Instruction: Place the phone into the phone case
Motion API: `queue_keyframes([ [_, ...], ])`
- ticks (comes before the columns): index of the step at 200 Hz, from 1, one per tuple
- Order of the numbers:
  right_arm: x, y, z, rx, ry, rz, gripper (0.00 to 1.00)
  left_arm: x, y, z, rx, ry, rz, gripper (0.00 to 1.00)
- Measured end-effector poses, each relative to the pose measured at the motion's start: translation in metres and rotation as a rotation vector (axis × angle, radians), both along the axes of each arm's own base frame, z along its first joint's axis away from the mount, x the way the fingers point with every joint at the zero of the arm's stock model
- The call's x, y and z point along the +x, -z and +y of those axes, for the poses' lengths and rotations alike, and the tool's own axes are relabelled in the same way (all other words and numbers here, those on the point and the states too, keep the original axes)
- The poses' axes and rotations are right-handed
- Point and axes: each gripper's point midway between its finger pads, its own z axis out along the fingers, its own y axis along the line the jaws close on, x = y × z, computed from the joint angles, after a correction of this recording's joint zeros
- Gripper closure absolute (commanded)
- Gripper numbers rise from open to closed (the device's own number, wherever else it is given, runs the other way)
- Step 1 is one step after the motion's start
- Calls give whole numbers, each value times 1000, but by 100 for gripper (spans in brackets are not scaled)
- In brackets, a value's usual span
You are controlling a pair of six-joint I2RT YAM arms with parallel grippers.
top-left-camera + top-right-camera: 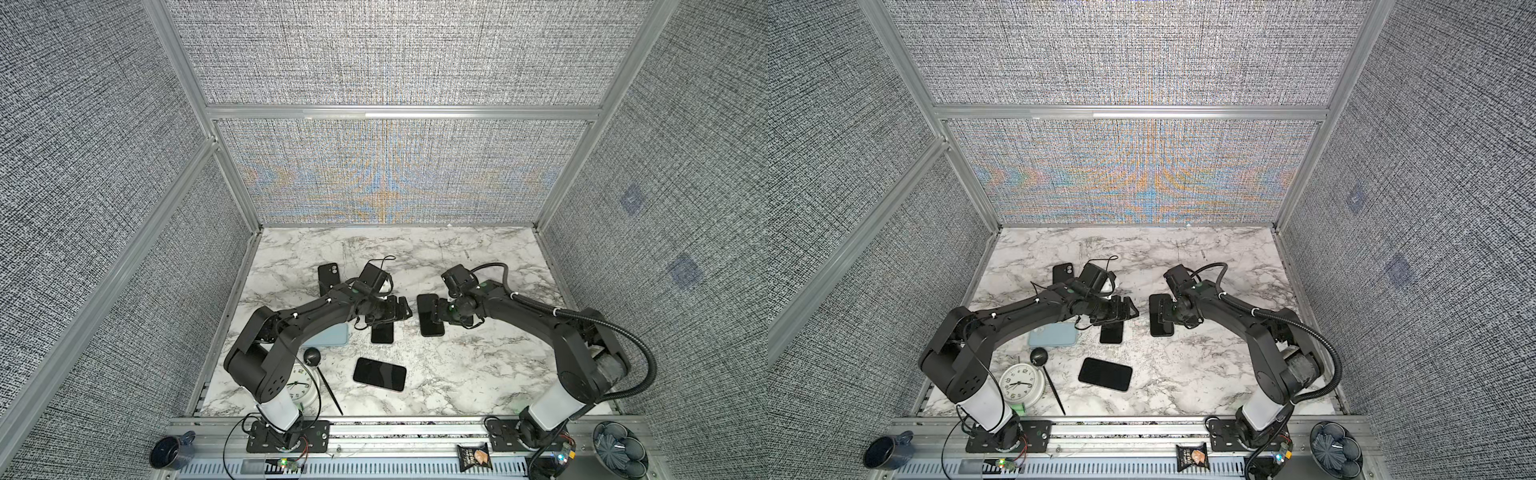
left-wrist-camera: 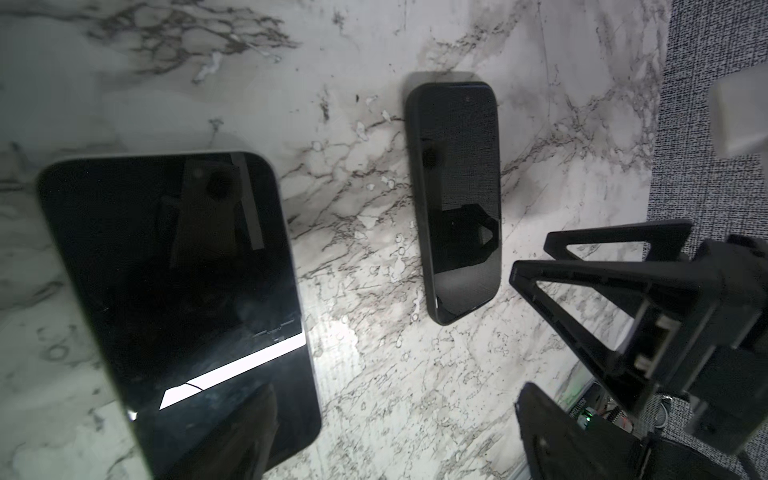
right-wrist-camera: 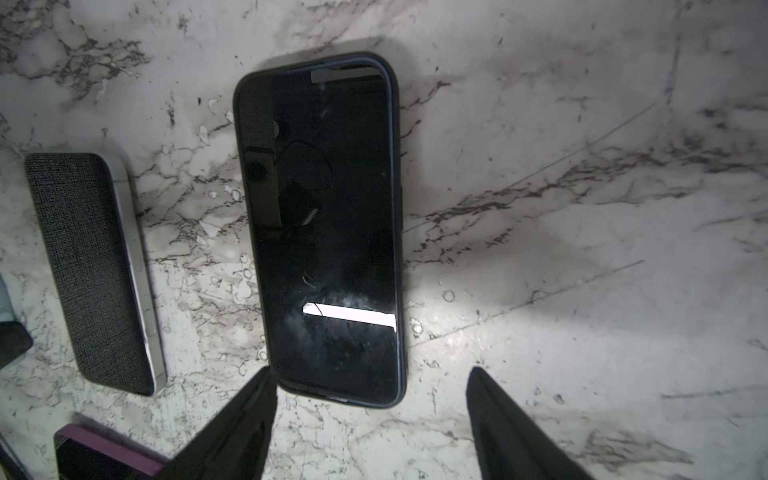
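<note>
A black phone lies screen up inside a dark phone case, whose rim wraps all its edges. It rests on the marble table, seen in both top views. My right gripper hovers at the phone's near end, open and holding nothing; one fingertip is beside a corner. In a top view the right gripper hangs over the cased phone. My left gripper is open and empty just left of it, above a bare silver-edged phone.
A third phone lies nearer the front. A light blue case sits under the left arm, and a black case lies at the back left. A clock and a black ball on a stick are at the front left.
</note>
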Motion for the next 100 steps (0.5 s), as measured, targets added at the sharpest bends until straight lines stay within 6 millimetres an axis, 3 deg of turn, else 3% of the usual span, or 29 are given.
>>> queue_keyframes([
  [47,9,7,13,-54,-11,9,23,5,-13,17,12,-25,-46,2],
  [100,10,16,20,-109,-29,22,21,5,-10,31,37,-41,-48,2],
])
